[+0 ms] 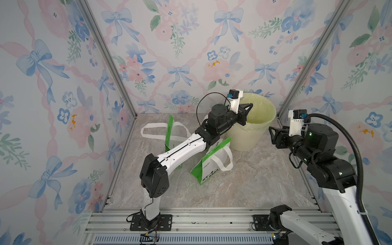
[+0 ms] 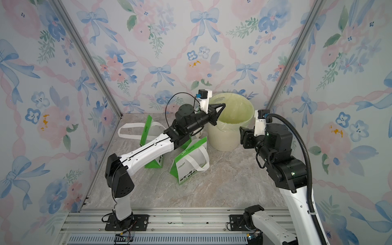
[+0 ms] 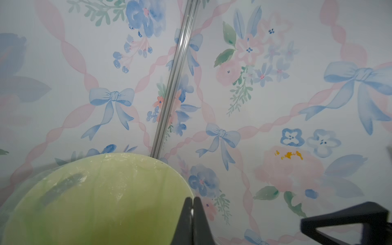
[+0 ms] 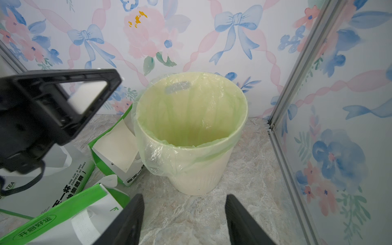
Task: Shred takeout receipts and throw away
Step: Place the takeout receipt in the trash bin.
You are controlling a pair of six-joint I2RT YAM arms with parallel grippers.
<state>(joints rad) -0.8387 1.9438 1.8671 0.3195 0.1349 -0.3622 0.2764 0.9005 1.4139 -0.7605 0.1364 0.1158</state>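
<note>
Left claw (image 3: 192, 209) pressed together over bin (image 4: 191, 169); right claw (image 4: 184, 212) spread; bin bottom hidden.

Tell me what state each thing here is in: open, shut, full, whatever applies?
Left gripper, shut, above the bin's rim.
Right gripper, open, empty.
Bin, upright, lined with a green liner, nothing seen inside.
Receipt, whole, on the side of a bag beside the bin.
Front bag, on the table, unheld, handles slack.
</note>
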